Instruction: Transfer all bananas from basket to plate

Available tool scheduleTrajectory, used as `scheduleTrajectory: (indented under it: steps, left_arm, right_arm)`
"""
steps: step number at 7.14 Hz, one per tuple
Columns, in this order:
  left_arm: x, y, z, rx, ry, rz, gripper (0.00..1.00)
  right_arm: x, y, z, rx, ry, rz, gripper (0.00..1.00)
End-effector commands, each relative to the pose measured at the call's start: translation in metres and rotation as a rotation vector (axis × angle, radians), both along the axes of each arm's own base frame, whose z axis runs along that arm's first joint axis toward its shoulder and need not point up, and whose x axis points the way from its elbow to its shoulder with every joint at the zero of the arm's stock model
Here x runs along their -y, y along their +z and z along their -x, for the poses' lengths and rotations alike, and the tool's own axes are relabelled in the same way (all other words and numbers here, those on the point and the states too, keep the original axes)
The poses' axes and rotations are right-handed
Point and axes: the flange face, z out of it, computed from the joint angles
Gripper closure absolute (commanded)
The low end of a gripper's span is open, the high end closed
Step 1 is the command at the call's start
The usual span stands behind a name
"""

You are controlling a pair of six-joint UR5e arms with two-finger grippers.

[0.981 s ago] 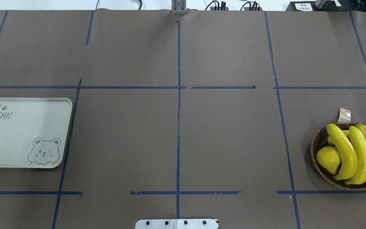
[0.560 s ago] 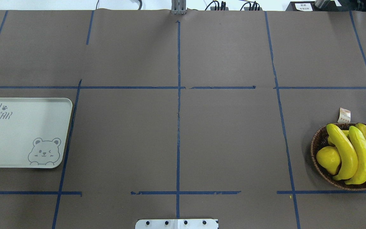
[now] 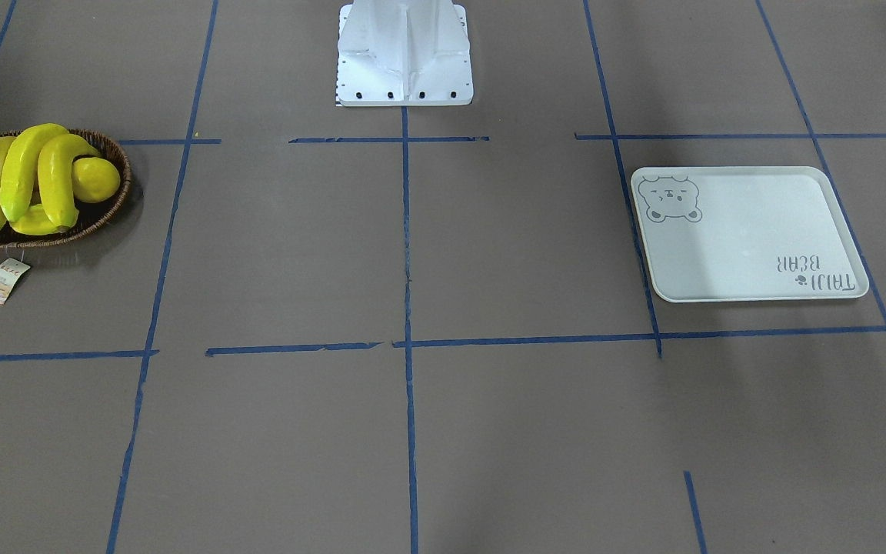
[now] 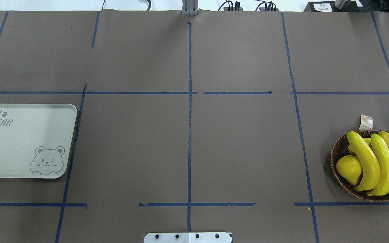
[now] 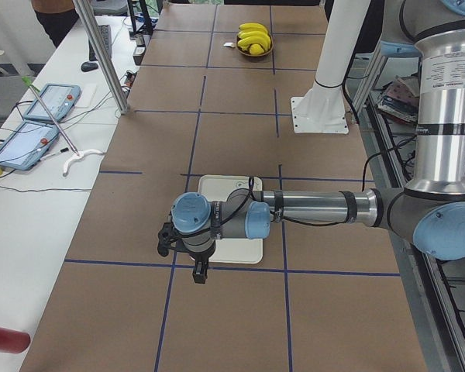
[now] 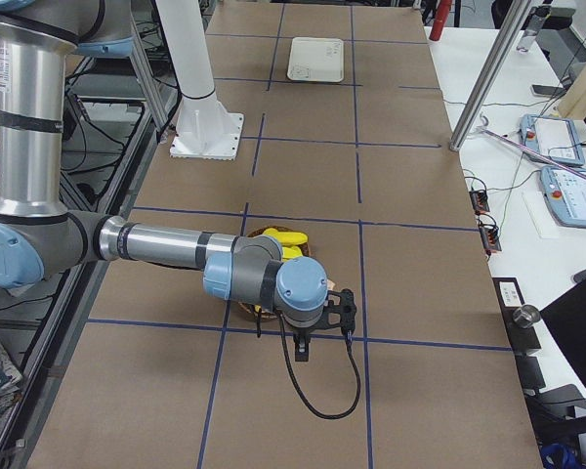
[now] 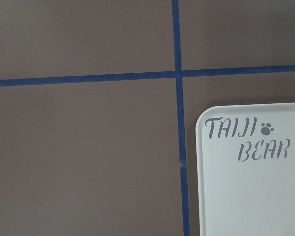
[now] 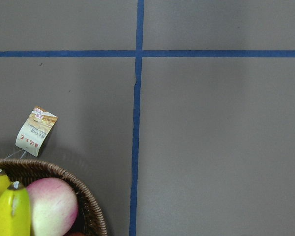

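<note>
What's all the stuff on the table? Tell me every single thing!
bananas: four, yellow, in basket
lemon: one, yellow, in basket
round fruit: one, pink-white, in basket
basket: one, brown wicker, robot's right end
price tag: one, paper, beside basket
plate: one, grey-white, robot's left end
table: one, brown, blue tape lines
robot base: one, white, table's edge
left gripper: one, dark, near plate's corner
right gripper: one, dark, near basket
</note>
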Motion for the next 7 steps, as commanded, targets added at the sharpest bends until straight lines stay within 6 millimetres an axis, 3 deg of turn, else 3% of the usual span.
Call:
scheduleTrajectory:
  steps: [1,5,7]
  left_arm:
    - [0.000,0.001,0.000,0.001,0.002,0.001,0.00]
    - [0.000,0.001,0.000,0.002,0.001,0.003,0.00]
    - [0.001,0.000,0.000,0.002,0.000,0.001,0.00]
  right_arm:
    - [-0.001,0.001,0.000,0.000,-0.001,0.002,0.00]
    - [0.001,-0.005,0.000,0.001,0.001,-0.011,0.00]
    - [0.015,-0.035,-0.001,-0.008,0.000,-0.073,0.00]
